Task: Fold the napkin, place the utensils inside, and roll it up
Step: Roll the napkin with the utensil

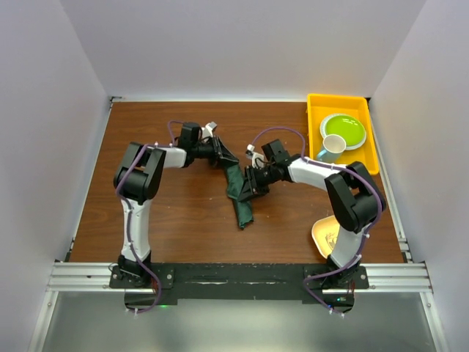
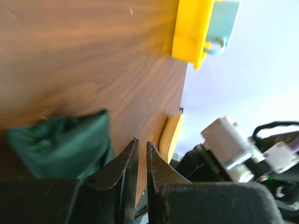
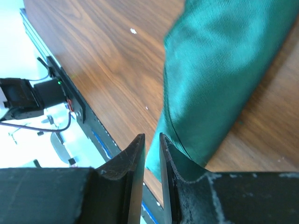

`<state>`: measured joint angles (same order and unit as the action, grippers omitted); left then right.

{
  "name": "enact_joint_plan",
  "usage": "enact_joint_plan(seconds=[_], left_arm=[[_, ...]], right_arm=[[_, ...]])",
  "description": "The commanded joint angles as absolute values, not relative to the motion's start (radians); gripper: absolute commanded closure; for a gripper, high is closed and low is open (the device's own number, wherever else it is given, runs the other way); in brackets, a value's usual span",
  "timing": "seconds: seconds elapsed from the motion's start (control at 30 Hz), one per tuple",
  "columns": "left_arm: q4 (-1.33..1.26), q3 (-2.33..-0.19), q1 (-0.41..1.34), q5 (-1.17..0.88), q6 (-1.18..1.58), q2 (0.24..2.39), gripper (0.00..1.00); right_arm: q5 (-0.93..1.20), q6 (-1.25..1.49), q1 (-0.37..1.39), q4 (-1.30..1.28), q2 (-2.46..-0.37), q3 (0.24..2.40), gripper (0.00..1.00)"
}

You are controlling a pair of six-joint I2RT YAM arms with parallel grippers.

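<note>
Dish (image 1: 325, 233) at the near right of the desk (image 1: 183, 220), pale yellow, half hidden behind the right arm. Up to mid-desk now: the napkin (image 1: 242, 198) is bunched into a long dark green strip, with its near tip pointing toward the arm bases and its far end angling left. The right hand (image 1: 253, 183) is at the strip's right side and released. Its fingers stand a sliver apart with nothing in the gap, and the cloth runs just beside one finger. Farther on, the left hand (image 1: 223, 156) is at the napkin's far end, released too, with a narrow bare gap and green cloth bunched just beside it. Far right, the yellow tray (image 1: 314, 125) carries a green plate (image 1: 344, 130) and a pale cup (image 1: 333, 147).
</note>
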<state>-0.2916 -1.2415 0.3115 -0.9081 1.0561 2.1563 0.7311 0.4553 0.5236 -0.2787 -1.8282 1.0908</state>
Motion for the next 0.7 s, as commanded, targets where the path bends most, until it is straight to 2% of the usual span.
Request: enact_joint_plan(seconds=[0.0, 0.13, 0.33, 0.43, 0.5, 0.57, 0.6, 0.67], left_arm=[[-0.273, -1.325, 0.285, -0.9, 1.046, 2.229, 0.84], [-0.177, -1.373, 0.284, -0.896, 1.009, 2.272, 0.84], [-0.134, -1.417, 0.279, -0.881, 1.002, 2.227, 0.82], [-0.027, -1.494, 0.279, -0.862, 0.956, 2.18, 0.8], [0.035, -1.522, 0.279, -0.83, 0.917, 2.122, 0.77], [0.093, -1.522, 0.279, -0.796, 0.881, 2.058, 0.76], [0.116, -1.513, 0.279, -0.782, 0.862, 2.036, 0.75], [0.187, -1.491, 0.279, -0.747, 0.806, 1.973, 0.73]], right_arm=[[0.778, 0.469, 0.532, -0.239, -1.819, 1.04, 0.77], [0.782, 0.466, 0.534, -0.244, -1.821, 1.028, 0.77], [0.767, 0.45, 0.532, -0.308, -1.799, 1.097, 0.75], [0.714, 0.414, 0.514, -0.4, -1.789, 1.159, 0.62], [0.683, 0.378, 0.505, -0.478, -1.79, 1.219, 0.45], [0.608, 0.354, 0.497, -0.559, -1.795, 1.262, 0.33], [0.588, 0.336, 0.494, -0.578, -1.798, 1.305, 0.21], [0.513, 0.33, 0.492, -0.627, -1.812, 1.344, 0.09]])
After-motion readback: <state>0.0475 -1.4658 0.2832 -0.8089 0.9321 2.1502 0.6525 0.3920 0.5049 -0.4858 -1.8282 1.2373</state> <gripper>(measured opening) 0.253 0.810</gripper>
